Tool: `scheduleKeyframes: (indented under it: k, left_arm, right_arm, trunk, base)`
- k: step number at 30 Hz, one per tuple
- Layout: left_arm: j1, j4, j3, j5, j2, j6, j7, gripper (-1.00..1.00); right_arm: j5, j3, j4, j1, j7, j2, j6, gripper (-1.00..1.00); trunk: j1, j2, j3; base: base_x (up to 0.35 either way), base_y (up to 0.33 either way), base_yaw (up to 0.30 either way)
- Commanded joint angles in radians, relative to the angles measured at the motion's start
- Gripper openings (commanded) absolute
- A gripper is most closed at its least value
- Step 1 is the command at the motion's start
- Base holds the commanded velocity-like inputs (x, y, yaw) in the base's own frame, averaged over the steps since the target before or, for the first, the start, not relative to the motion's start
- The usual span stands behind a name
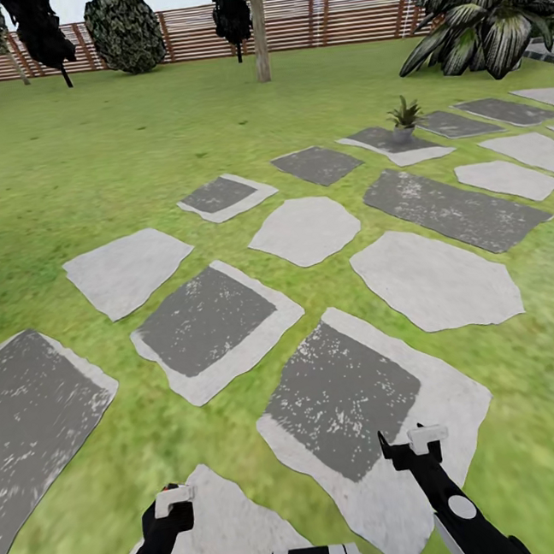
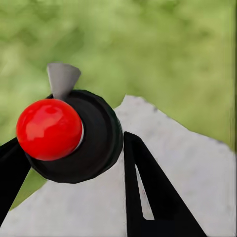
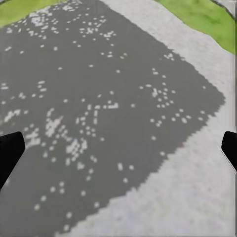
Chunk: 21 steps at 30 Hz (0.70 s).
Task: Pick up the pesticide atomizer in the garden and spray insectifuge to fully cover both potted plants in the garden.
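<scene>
My head camera sits high, looking forward and down across the green lawn with its grey stepping slabs to the horizontal brown slat fence far off. My left wrist camera looks along its tool's black fingers, very close to a pale slab beneath. My right wrist camera faces steeply down, near the dark grey speckled slab, the same slab that my head view shows just ahead of the right arm.

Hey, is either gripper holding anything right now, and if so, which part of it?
The left gripper is shut on the pesticide atomizer, its fingers on either side of the dark round body. The right gripper is open, holding nothing.
</scene>
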Motion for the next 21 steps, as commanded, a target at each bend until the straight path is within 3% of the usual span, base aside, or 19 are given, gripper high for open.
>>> scheduleKeyframes:
  k: [1, 5, 7, 8, 9, 11, 12, 14, 15, 18, 21]
  left_arm:
    - [0.0, 0.0, -0.001, -0.003, -0.003, -0.002, -0.002, -1.0]
    - [0.0, 0.0, -0.009, -0.01, -0.006, -0.002, -0.001, -1.0]
    - [0.002, 0.012, -0.008, -0.011, -0.002, -0.008, 0.006, -1.0]
    - [0.026, 0.014, -0.007, -0.008, 0.0, -0.009, 0.008, -1.0]
    - [0.089, 0.015, 0.001, -0.002, 0.0, -0.015, 0.01, -1.0]
    - [0.117, 0.012, 0.003, -0.001, 0.0, -0.017, 0.011, -1.0]
    - [0.143, 0.008, 0.004, 0.0, 0.0, -0.018, 0.013, -1.0]
    - [0.148, 0.011, 0.004, -0.001, 0.001, -0.018, 0.019, -1.0]
    - [0.151, 0.012, 0.005, -0.001, 0.002, -0.018, 0.03, -1.0]
    - [0.155, 0.014, 0.005, -0.002, 0.004, -0.018, 0.051, -1.0]
    - [0.171, 0.014, 0.005, -0.001, 0.004, -0.018, 0.061, -1.0]
  right_arm:
    - [0.005, 0.0, 0.002, 0.0, 0.0, -0.001, -0.003, 1.0]
    - [0.005, -0.002, 0.011, 0.0, -0.002, -0.006, -0.004, 1.0]
    - [0.004, -0.006, 0.069, 0.001, -0.006, -0.009, -0.007, 1.0]
    - [0.004, -0.008, 0.084, 0.001, -0.006, -0.011, -0.008, 1.0]
    - [0.005, -0.007, 0.106, 0.003, -0.007, -0.059, -0.009, 1.0]
    - [0.004, -0.008, 0.14, 0.007, -0.007, -0.068, -0.01, 1.0]
    - [0.001, -0.009, 0.239, 0.012, -0.008, -0.074, -0.022, 1.0]
    - [-0.002, -0.009, 0.303, 0.013, -0.009, -0.075, -0.049, 1.0]
    - [-0.005, -0.009, 0.37, 0.013, -0.008, -0.075, -0.111, 1.0]
    - [-0.006, -0.008, 0.445, 0.013, -0.008, -0.074, -0.235, 1.0]
    - [-0.007, -0.008, 0.484, 0.013, -0.008, -0.073, -0.309, 1.0]
  trunk:
    - [-0.001, 0.0, 0.003]
    - [-0.002, 0.001, 0.019]
    - [-0.003, 0.001, 0.027]
    - [-0.004, 0.002, 0.031]
    - [-0.004, 0.002, 0.037]
    - [-0.005, 0.002, 0.047]
    - [-0.006, 0.003, 0.053]
    - [-0.006, 0.003, 0.063]
    - [-0.007, 0.003, 0.069]
    - [-0.008, 0.004, 0.085]
    - [-0.01, 0.005, 0.101]
  base:
    - [0.0, 0.0, 0.0]
    - [0.0, 0.0, 0.0]
    - [0.0, 0.0, 0.0]
    - [0.0, 0.0, -0.026]
    - [0.0, 0.0, -0.099]
    - [0.0, 0.0, -0.107]
    - [0.0, 0.0, -0.115]
    - [0.0, 0.0, -0.116]
    - [0.0, 0.0, -0.116]
    - [0.0, 0.0, -0.116]
    - [0.0, 0.0, -0.117]
